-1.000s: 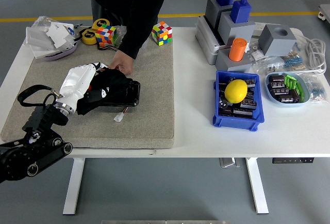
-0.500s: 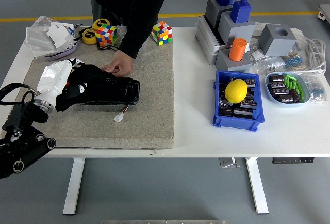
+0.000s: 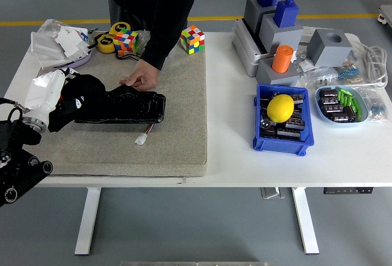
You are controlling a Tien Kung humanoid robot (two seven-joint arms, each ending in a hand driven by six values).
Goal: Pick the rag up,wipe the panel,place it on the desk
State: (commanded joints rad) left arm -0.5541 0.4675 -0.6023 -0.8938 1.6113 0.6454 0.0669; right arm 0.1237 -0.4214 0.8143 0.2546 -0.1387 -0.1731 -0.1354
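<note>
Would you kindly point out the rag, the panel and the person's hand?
rag [image 3: 82, 88], head view, on its bunched black cloth.
panel [image 3: 131, 106], head view, on its glossy top face.
person's hand [image 3: 141, 80], head view, on its back.

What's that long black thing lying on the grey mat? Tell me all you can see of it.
The panel is a long, flat, glossy black slab, lying level on the beige-grey mat, its length running left to right. A thin wire with a small white plug trails from its near edge. A person's hand presses on its far edge. At its left end, the robot's left hand holds a black rag against it.
</note>
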